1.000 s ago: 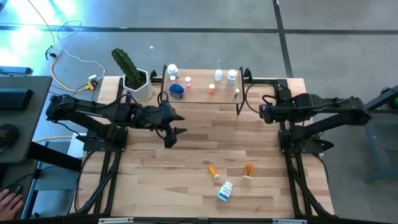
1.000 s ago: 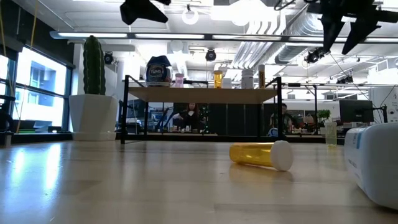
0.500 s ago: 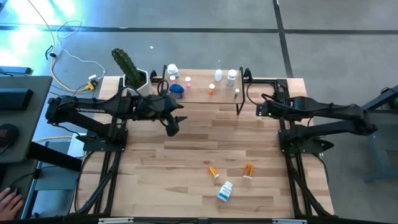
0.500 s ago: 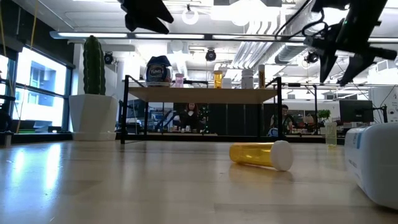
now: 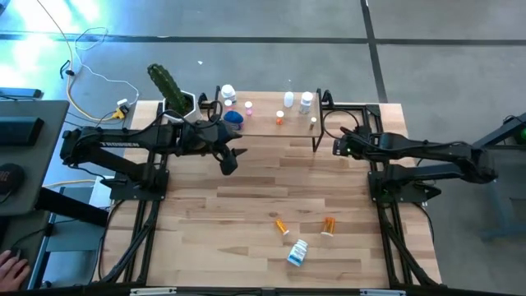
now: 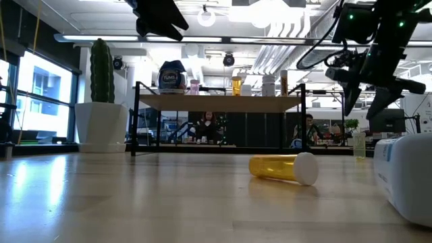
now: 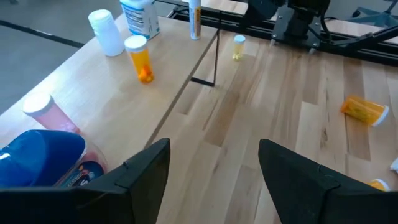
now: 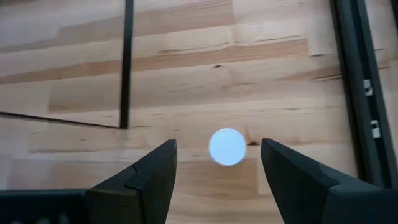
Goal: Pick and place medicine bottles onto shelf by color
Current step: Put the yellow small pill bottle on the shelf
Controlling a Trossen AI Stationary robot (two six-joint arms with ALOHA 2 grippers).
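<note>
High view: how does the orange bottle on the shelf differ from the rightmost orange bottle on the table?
The shelf bottle stands upright; the table bottle lies on its side. The shelf bottle sits on the shelf, the table bottle down on the table, not yet placed. Both are orange with white caps.

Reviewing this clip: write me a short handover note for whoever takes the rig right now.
Left claw: open, empty, by the shelf's blue-bottle end.
Right claw: open, empty, over a small white-capped vial standing on the table by the shelf's right leg.
Done: about seven bottles on the shelf, blue bottle left, orange one middle.
Left: that vial, two orange bottles and a white-and-blue bottle lying near the front.
</note>
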